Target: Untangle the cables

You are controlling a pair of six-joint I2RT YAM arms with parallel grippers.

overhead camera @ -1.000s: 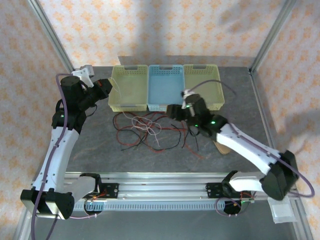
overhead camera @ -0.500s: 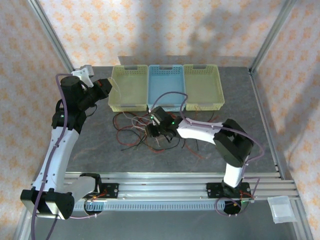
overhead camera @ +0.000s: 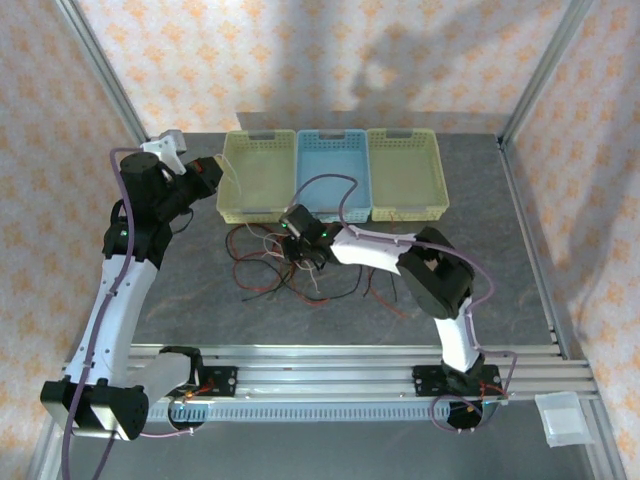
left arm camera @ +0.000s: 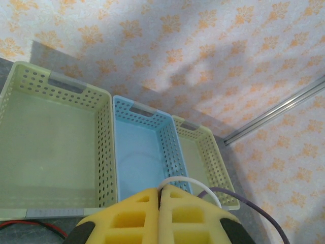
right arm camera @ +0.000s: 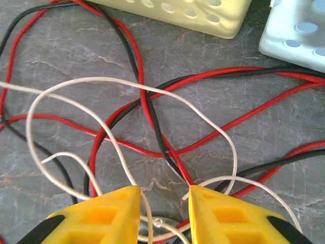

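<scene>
Your right gripper (right arm camera: 163, 197) has swung in over the cables (right arm camera: 165, 148) and is narrowing, half open (nothing pinched yet), strands lying between its jaws, so a first grab looks close.

— Anything pinched in the right hand (right arm camera: 163, 203)?
— Not yet, its jaws are still apart. The cables (right arm camera: 167, 149) between its fingers run off my wrist view's bottom edge. From above, the hand hides that knot at the desk's (overhead camera: 200, 300) middle.
</scene>
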